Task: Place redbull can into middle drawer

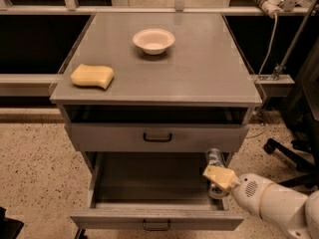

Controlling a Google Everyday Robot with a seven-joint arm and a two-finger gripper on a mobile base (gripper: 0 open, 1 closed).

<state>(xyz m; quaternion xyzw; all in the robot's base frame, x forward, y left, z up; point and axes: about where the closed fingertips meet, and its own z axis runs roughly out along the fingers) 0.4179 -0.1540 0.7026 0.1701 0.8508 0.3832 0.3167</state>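
Lower right of frame, smooth white rounded arm (281,205), small dotted grille patch (250,188), pale yellow blocky gripper (218,177) at its tip

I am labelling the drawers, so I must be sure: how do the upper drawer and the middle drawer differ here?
The upper drawer is pushed in; the middle drawer is pulled out, its inside showing. Nothing is at the upper drawer; over the right end of the middle drawer the gripper holds the redbull can. Both are grey with a small black loop handle.
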